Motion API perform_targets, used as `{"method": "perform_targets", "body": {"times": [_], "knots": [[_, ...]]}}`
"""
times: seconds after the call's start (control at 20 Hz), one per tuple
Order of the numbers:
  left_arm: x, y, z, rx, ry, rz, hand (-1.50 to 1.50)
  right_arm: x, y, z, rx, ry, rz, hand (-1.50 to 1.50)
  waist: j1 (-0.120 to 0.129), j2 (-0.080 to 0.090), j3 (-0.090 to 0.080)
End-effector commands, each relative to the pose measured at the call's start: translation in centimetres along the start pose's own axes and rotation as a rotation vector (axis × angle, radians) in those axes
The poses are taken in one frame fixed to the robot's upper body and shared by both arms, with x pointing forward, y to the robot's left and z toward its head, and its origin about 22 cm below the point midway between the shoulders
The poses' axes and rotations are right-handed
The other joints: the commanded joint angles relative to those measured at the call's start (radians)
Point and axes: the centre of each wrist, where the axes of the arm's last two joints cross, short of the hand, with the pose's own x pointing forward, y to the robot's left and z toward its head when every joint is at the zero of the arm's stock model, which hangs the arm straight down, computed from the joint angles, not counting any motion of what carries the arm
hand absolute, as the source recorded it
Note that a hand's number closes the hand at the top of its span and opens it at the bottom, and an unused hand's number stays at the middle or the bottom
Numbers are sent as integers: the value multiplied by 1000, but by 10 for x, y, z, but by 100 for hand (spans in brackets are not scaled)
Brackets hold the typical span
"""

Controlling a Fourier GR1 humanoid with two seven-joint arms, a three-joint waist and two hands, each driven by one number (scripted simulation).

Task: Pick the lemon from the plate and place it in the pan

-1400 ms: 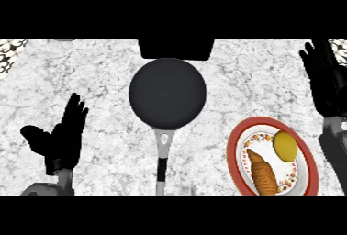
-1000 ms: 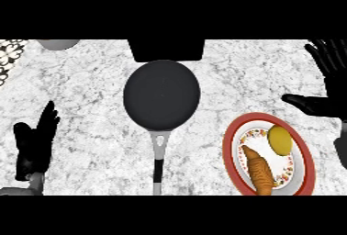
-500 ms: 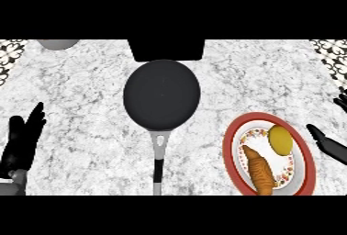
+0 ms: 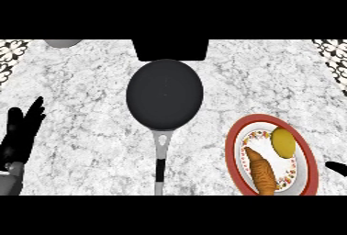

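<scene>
Lemon [image 4: 283, 142], yellow and oval, lies on the upper right part of the oval plate [image 4: 235, 137] with the red rim and a flowered white centre, which sits on the grey-white marbled counter [image 4: 81, 78] at the view's lower right. Beside the lemon, lower and to its left on the same plate, lies a long golden-brown croissant [image 4: 261, 172]; the two are close, and whether they touch cannot be told. No hand touches the lemon.

Left of the plate, in the middle of the counter, stands the black round pan [image 4: 165, 93], its inside bare, with a grey and black handle [image 4: 160, 160] running down toward the lower edge. The pan and plate are apart, with counter between them.

Only a small black tip of the right hand [image 4: 337, 167] shows at the view's right edge, just right of the plate's rim and not on it; whether its fingers are spread or curled cannot be told. The left hand [image 4: 19, 135] shows at the left edge, well apart from the pan, fingers straight and pointing up, holding nothing, resting. A grey round shape [image 4: 64, 43] sits cut off at the counter's upper left.
</scene>
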Motion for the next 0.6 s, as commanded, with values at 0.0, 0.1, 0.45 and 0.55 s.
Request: {"method": "perform_targets", "body": {"times": [0.0,0.1,0.45,0.55], "knots": [[3,4,-4,-8,-6,-14,0,32,-23,-21,119,95,282,-150,23,5,-3],[8,-6,-5,-20,-16,2,0,47,-22,-28,191,158,383,-150,26,4,-3],[4,-10,-4,-30,-30,-16,0,81,9,-44,362,329,611,-150,45,6,1],[2,-16,-4,-21,-11,-15,0,96,30,-29,421,353,645,-150,31,2,1]]}}
